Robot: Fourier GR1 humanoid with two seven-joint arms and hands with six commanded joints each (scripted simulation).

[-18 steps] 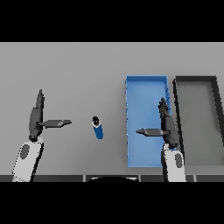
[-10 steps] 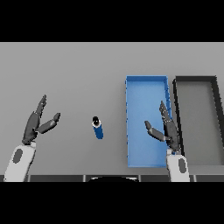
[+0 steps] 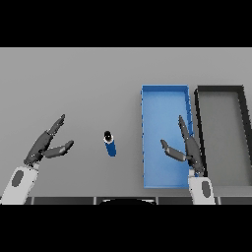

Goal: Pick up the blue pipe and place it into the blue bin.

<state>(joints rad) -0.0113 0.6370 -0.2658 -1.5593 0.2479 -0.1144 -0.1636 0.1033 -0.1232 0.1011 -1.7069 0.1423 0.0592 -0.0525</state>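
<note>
A short blue pipe (image 3: pixel 110 143) with a dark end lies on the grey table, a little left of the blue bin (image 3: pixel 165 94). My left hand (image 3: pixel 43 146) hovers at the lower left, open, fingers straight and thumb spread, well left of the pipe. Over the bin's lower right part is my right hand (image 3: pixel 189 149), open too, with fingers pointing away from me and the thumb out to the left. Neither hand touches the pipe.
A black bin (image 3: pixel 220 90) with a grey floor stands right beside the blue bin at the right edge. The grey table (image 3: pixel 74 83) stretches behind and left of the pipe.
My left hand has tilted, fingers now leaning right. The right hand has dropped slightly and its thumb has lowered. The pipe has not moved.
</note>
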